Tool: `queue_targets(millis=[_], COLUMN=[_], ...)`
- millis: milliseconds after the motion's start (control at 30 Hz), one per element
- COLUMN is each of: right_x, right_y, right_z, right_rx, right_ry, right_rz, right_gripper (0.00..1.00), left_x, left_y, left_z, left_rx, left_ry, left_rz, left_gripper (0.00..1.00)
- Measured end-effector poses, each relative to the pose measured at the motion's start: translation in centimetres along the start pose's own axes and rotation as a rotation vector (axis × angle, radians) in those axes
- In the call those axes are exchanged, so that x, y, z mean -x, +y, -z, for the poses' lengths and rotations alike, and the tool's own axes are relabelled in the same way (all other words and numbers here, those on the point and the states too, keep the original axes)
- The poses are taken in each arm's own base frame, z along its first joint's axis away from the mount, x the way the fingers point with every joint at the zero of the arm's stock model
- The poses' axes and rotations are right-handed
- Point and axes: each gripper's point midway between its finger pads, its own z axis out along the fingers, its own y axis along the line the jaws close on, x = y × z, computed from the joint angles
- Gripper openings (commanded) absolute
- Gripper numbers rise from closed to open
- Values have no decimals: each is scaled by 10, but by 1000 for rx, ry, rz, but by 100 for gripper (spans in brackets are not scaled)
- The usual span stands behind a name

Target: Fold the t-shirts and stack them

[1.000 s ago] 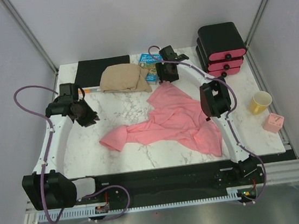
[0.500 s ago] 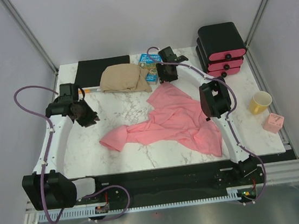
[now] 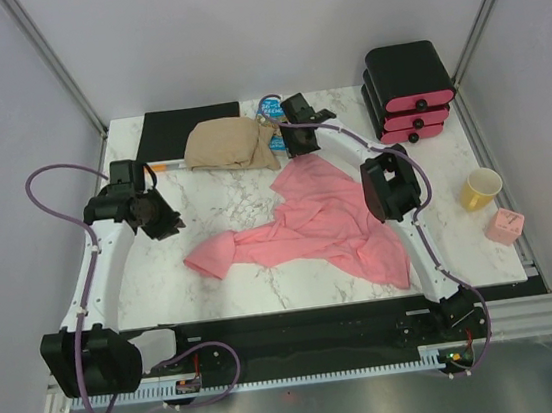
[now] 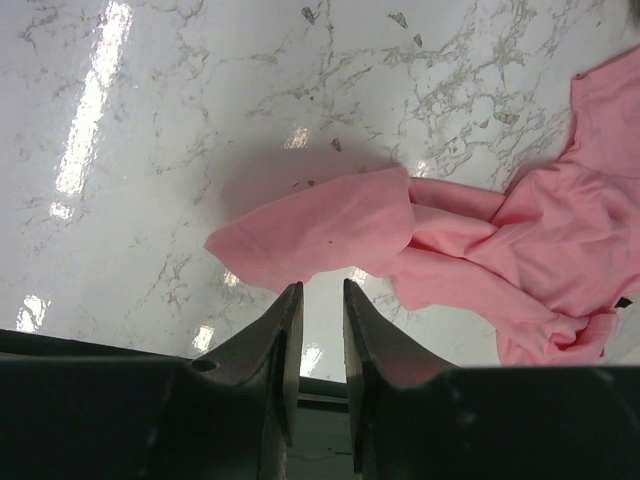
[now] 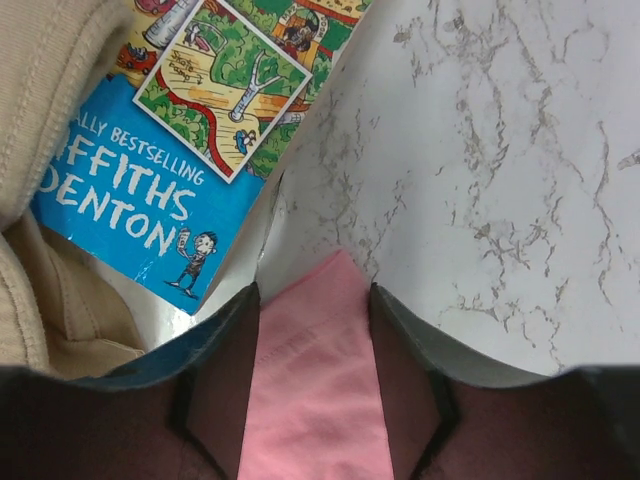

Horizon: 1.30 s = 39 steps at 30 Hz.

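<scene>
Jaws of your right gripper (image 5: 313, 330) are narrowing onto the far corner of the pink t-shirt (image 3: 323, 216); left gripper (image 4: 318, 310) hovers narrow, empty, just short of the sleeve; spreading underway.

Bare marble (image 3: 223, 188) lies open left of the pink t-shirt (image 3: 323, 216); book (image 5: 170, 170) and tan cloth (image 3: 230, 144) crowd its far corner.

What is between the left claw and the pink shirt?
Only bare marble table lies between the left gripper and the pink shirt, as the left wrist view shows.
</scene>
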Motion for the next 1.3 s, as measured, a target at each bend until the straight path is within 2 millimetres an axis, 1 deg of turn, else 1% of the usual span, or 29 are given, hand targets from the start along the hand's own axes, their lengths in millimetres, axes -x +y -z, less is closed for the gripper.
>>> queue_targets(millis=[67, 100, 167, 200, 300, 400, 500, 533, 700, 800, 867, 933, 967, 1167, 1233, 1300], right_x=[0, 0, 0, 0, 0, 0, -2, -5, -30, -51, -55, -50, -42, 15, 27, 34], right_y=[-1, -2, -2, -1, -1, -2, -5, -7, -26, -43, -53, -63, -68, -90, -94, -96], right_z=[0, -1, -1, -2, -2, -1, 2, 4, 26, 45, 59, 75, 85, 149, 163, 173], right_rx=[-10, -15, -18, -19, -32, -41, -51, -57, -124, -173, -195, -211, -215, -226, -230, -232], right_ry=[-2, -2, -6, -8, -16, -23, -27, -23, 27, 80, 93, 78, 57, -125, -165, -190], right_rz=[-7, -7, -19, -28, -32, -34, -37, -37, -26, -17, -20, -33, -44, -115, -126, -130], right_gripper=[35, 21, 9, 5, 1, 0, 0, 0, 0, 0, 0, 0, 0, 0, 0, 0], left_x=[0, -1, -2, -3, -4, -4, -5, -5, -9, -13, -15, -16, -16, -18, -20, -22], left_y=[0, 0, 1, 2, 2, 2, 1, 1, -10, -17, -22, -26, -27, -32, -34, -36], left_z=[2, 3, 4, 4, 5, 5, 5, 5, 0, -1, 0, 0, 0, 1, 0, -1], left_rx=[-5, -6, -5, -5, -4, -4, -10, -13, -60, -90, -111, -128, -133, -160, -165, -167], left_ry=[-6, -7, -6, -6, -5, -3, 0, 1, 39, 60, 67, 72, 73, 83, 89, 96], left_rz=[0, 0, 0, 0, 0, 0, 0, -1, -7, -20, -28, -35, -36, -52, -60, -68], left_gripper=[30, 29, 30, 30, 30, 31, 36, 39, 41, 41, 41, 41, 41, 41, 41, 43])
